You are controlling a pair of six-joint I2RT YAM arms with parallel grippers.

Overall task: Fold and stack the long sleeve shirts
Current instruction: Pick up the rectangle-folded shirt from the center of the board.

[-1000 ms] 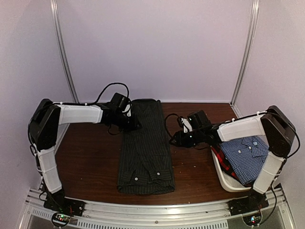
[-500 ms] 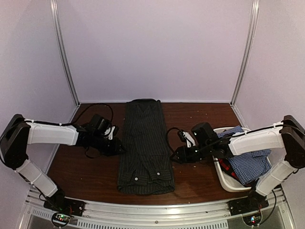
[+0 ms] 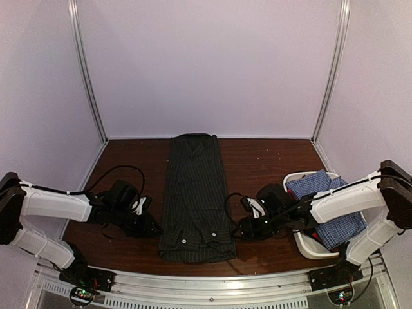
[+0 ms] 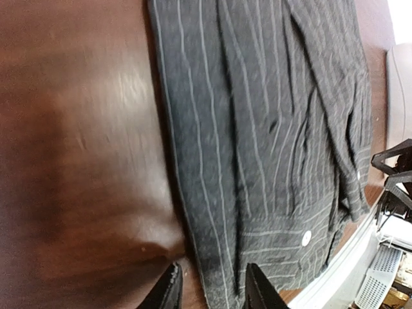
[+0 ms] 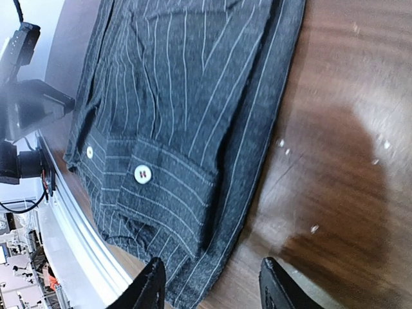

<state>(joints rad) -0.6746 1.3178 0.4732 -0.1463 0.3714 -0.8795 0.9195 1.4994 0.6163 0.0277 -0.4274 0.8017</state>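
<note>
The black pinstriped shirt (image 3: 196, 193) lies folded into a long strip down the middle of the table (image 3: 264, 161), its buttoned cuffs at the near end. The left gripper (image 3: 149, 225) sits low at its near left edge and the right gripper (image 3: 239, 228) at its near right edge, each with jaws partly open and gripping nothing. The blue-check shirt (image 3: 328, 199) lies heaped in the white tub (image 3: 309, 248) on the right.

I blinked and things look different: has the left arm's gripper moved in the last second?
Yes. The left gripper came down the left side of the black pinstriped shirt, from over its upper middle to its near end.
</note>
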